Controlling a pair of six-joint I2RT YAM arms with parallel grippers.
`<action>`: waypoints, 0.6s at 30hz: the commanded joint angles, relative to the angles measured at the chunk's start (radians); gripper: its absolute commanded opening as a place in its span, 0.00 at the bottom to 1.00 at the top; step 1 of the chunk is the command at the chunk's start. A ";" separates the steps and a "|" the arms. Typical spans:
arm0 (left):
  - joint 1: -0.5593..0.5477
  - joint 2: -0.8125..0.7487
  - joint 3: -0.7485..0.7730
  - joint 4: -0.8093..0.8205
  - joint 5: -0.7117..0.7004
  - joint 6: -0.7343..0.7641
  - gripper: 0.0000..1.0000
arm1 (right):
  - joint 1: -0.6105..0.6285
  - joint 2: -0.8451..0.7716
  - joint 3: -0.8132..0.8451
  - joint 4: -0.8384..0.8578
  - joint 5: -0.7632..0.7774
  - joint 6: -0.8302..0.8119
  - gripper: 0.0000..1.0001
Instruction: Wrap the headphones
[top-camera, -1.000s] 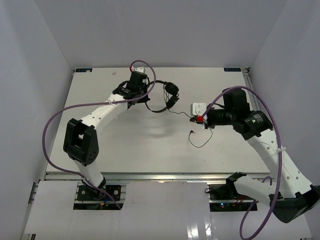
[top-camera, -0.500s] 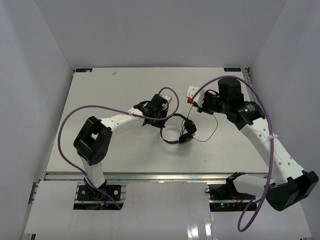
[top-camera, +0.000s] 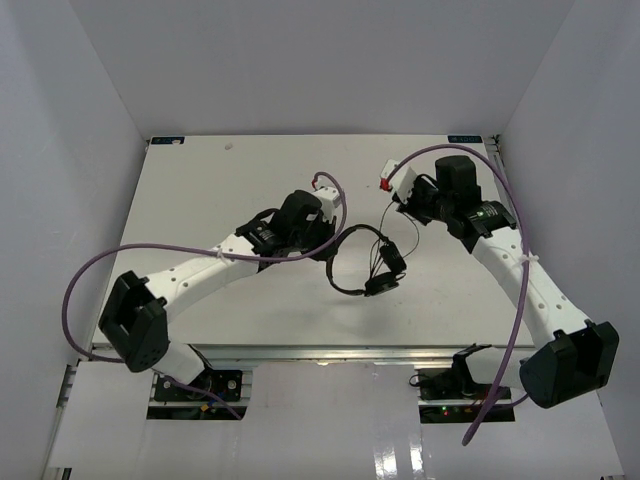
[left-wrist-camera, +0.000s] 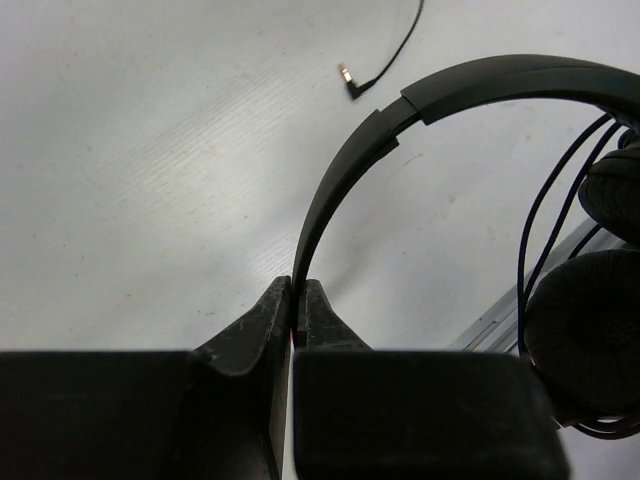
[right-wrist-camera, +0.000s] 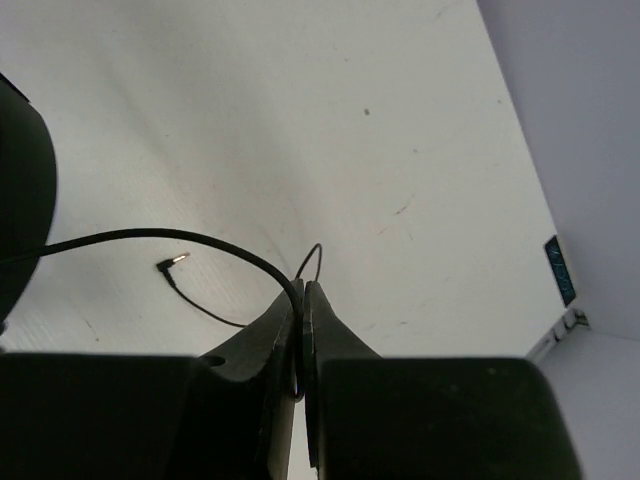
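The left pincer (left-wrist-camera: 297, 290) is clamping shut on the headphones (top-camera: 382, 284). Its two fingers are pressing flat against the thin headband (left-wrist-camera: 480, 85) partway along its curve, with no gap showing between them and the band. From that grip the headband is arching up and away, then bending over towards the two padded earcups (left-wrist-camera: 590, 340), which are sitting close together at its two ends. Thin strands of cord are running down from the band beside the earcups. In the top view the headphones are sitting between the two arms, and they seem to be hanging a little clear of the desk (top-camera: 200, 190) rather than resting on it, though this is hard to confirm.

The right pincer (right-wrist-camera: 303, 290) is closed too, and it is pinching the thin black cord (right-wrist-camera: 200, 240) of the headphones between its fingertips. From that pinch the cord is sweeping out in a shallow arc towards a dark earcup at the edge of the right wrist view. A small loop of cord is poking out just past the fingertips. The metal plug (right-wrist-camera: 175, 263) at the cord's free end is lying well apart from the headphones, beyond the curve of the headband. Behind the headphones, the right arm's purple cable (top-camera: 450, 148) is arching over its wrist.
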 joint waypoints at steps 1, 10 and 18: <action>-0.003 -0.164 -0.036 0.022 0.031 -0.024 0.00 | -0.069 0.029 -0.011 0.054 -0.153 0.097 0.08; -0.003 -0.238 0.054 -0.041 0.015 -0.012 0.00 | -0.188 0.027 -0.042 0.066 -0.530 0.192 0.08; -0.004 -0.192 0.233 -0.114 0.004 0.015 0.00 | -0.196 0.075 -0.086 0.133 -0.835 0.263 0.08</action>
